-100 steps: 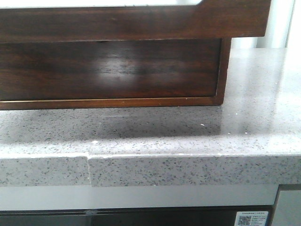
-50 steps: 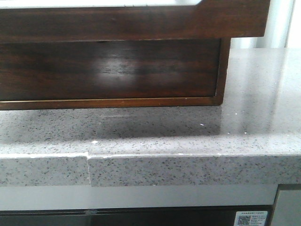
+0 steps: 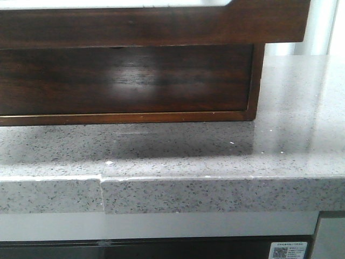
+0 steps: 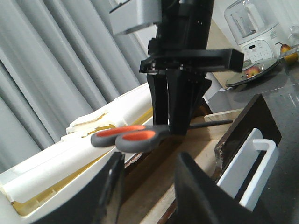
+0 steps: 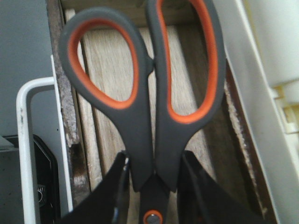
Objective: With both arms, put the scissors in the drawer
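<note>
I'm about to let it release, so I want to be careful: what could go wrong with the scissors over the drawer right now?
1. The right gripper pinches the scissors only near the pivot, with the handles sticking out; they may swing or slip.
2. They hang in the air above the drawer; released here, they could bounce.
3. The blade tip points toward the drawer's dark wall and might catch on it.

The right claw (image 4: 176, 122) grips the scissors (image 4: 131, 137) level above what seems the open drawer (image 4: 205, 154).
</note>
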Tool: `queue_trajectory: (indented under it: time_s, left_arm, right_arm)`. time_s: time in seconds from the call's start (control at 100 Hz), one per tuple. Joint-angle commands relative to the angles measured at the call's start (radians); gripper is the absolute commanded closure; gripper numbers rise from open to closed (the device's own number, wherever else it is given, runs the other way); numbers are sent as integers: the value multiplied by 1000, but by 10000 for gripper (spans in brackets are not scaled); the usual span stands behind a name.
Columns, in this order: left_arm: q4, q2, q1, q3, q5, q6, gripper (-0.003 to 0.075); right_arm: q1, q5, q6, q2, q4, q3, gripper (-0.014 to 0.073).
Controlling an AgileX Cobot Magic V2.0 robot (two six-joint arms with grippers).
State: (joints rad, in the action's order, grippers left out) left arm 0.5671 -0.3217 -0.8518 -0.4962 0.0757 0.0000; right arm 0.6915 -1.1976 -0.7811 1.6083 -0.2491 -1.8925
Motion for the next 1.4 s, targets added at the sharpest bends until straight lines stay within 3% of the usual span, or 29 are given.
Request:
queue_trajectory:
  time_s: [0.0, 0.53, 0.6, 0.75, 0.84, 1.13, 1.29, 1.39]
  left_arm:
    - [-12, -8, -6, -34, -60, -12, 479]
    - [-12, -8, -6, -34, -60, -12, 479]
    - [-12, -8, -6, -34, -60, -12, 479]
    - [-12, -8, -6, -34, -60, -12, 479]
    - [-12, -8, -6, -34, -60, -12, 479]
    - [-12, -8, -6, -34, -60, -12, 480]
    - [-14, -8, -6, -34, -60, -17, 485]
    - [-55, -8, -6, -34, -60, -16, 574]
  right_arm:
    - [13, 50, -6, -14, 35, -26, 662]
    - [13, 53, 50, 62, 162, -26, 648]
    - [13, 53, 64, 70, 173, -26, 576]
    - [13, 68, 88, 81, 175, -26, 285]
    - [13, 70, 98, 83, 180, -26, 224]
    - [13, 17, 130, 82, 191, -32, 253]
    - [13, -1, 157, 55, 193, -60, 491]
    - [13, 25, 157, 12, 195, -60, 648]
